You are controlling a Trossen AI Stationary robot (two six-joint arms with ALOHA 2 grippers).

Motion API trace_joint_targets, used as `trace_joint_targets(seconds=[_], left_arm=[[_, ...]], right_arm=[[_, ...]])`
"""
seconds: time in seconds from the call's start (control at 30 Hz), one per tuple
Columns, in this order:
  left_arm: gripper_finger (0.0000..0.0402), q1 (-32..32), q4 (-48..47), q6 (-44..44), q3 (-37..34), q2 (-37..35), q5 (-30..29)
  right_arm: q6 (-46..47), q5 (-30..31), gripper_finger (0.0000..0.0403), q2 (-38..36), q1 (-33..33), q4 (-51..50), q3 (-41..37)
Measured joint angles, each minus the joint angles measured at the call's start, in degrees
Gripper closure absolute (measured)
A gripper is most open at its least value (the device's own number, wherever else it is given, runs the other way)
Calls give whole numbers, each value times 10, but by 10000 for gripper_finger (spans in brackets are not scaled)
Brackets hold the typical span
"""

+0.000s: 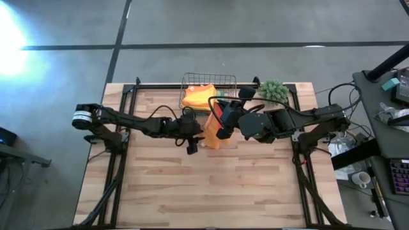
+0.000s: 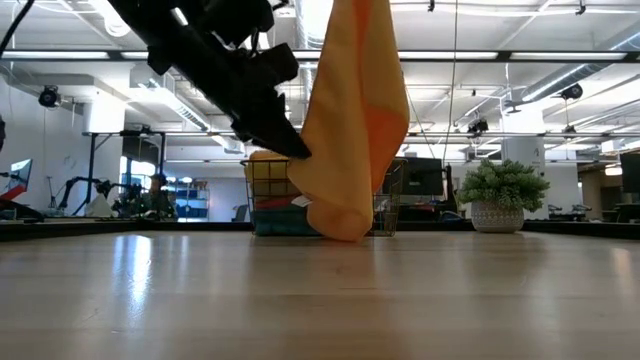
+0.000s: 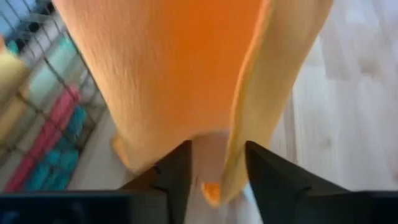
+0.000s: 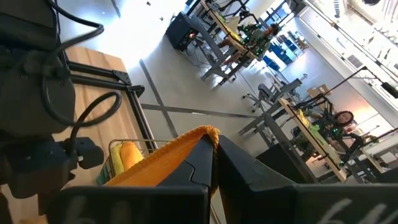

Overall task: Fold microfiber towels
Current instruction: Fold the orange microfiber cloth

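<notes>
We see the right tool point(image 4: 211, 163) pinching an orange towel point(image 2: 352, 130) hanging before the basket point(image 1: 208, 86); the left tool point(image 3: 216, 171), fingers spread, seemingly straddles its lower edge.

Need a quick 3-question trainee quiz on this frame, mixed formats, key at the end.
1. True or false: the orange towel lies flat on the table.
2. Which gripper pinches the towel's top edge and holds it up? A) left gripper B) right gripper
3. Fill in: behind the hanging towel stands a wire ____ holding more towels, with a potted plant beside it.

Key
1. False: it hangs in the air, its lower end close to the table.
2. B: its fingers are shut on the edge; the left gripper's fingers straddle the towel's lower edge, not yet closed.
3. basket
</notes>
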Motion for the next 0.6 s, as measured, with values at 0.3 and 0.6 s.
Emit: trace_joint_targets(seconds=[0.3,0.6], left_arm=[[395,0,0,-2,0,-5,1],[401,-17,-157,-14,40,-105,2]], right_arm=[[-8,1,394,-1,0,0,0],[23,2,394,-22,19,-40,0]])
